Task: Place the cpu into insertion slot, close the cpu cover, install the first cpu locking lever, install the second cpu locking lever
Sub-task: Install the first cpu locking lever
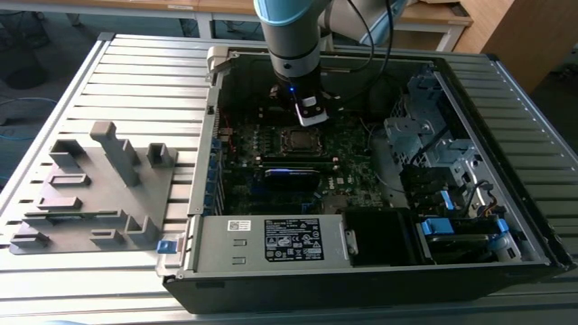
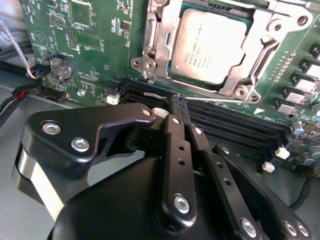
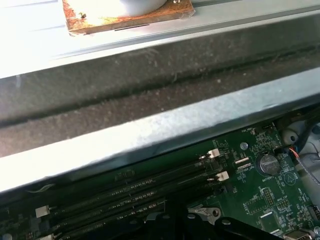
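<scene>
The cpu [image 2: 207, 45] lies flat in the insertion slot [image 1: 298, 139] on the green board, silver top up. The cpu cover [image 2: 260, 57] is down around it as a silver frame. A thin silver locking lever [image 2: 220, 100] runs along the socket's edge on the memory-slot side. My gripper [image 2: 177, 101] has its black fingers shut together, with the tip right at this lever rod; whether it pinches the rod or only touches it I cannot tell. In the exterior view the gripper [image 1: 313, 118] hangs just behind the socket inside the open computer case.
Long black memory slots [image 2: 230, 125] lie beside the socket under my fingers. A coin battery [image 2: 61, 67] and cables sit nearby. The case's metal wall [image 3: 150, 130] is close. A drive cage [image 1: 424, 128] and a power supply [image 1: 271, 240] fill the case. A grey fixture tray [image 1: 91, 189] sits outside.
</scene>
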